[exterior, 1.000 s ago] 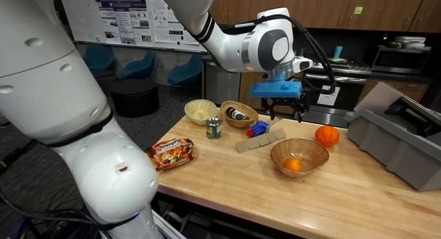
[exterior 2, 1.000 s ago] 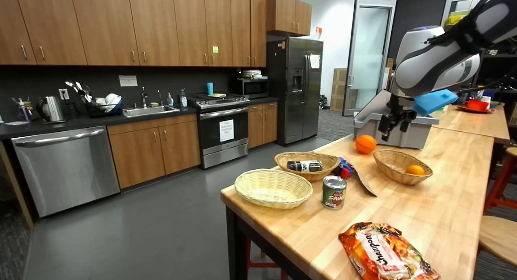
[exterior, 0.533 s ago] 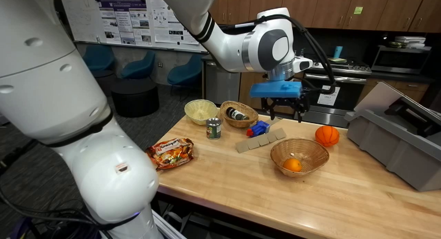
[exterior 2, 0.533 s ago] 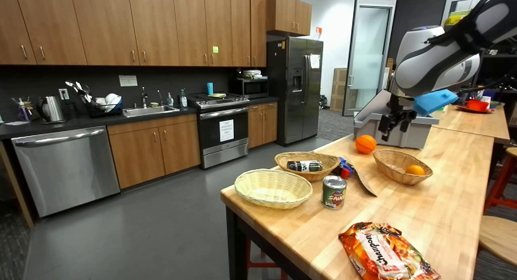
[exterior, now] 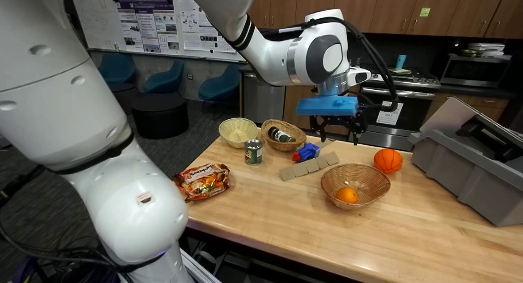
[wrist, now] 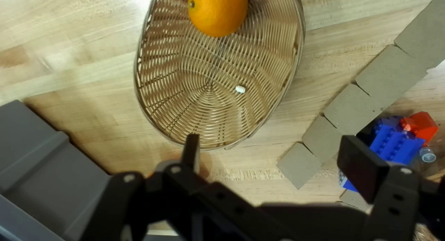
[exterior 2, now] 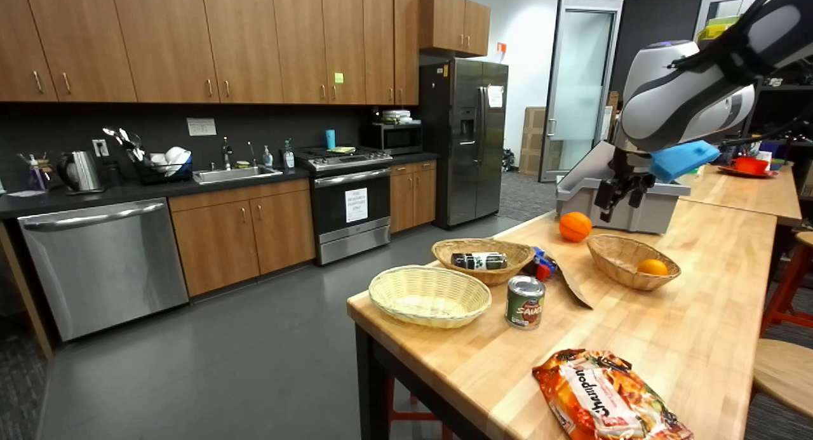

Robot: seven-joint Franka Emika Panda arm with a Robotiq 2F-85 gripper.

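Black and spread wide, the end effector [exterior: 338,141] hangs over the pale wooden desk [exterior: 265,205], at the very spot it held a second ago. Also unmoved on the desk: the tan oval wicker basket [exterior: 369,184], cradling a round orange fruit [exterior: 346,195] toward one end and a small white pellet [wrist: 240,89]; a blue-and-red plastic block toy [wrist: 396,143] just beside a notched tan cardboard strip [wrist: 351,109]; and a bright orange ball with basketball lines [exterior: 387,161] near the grey plastic bin [exterior: 466,181].

In an exterior view, spread gripper [exterior: 339,140] above wooden table [exterior: 282,217], orange [exterior: 347,195] inside wicker basket [exterior: 370,184].
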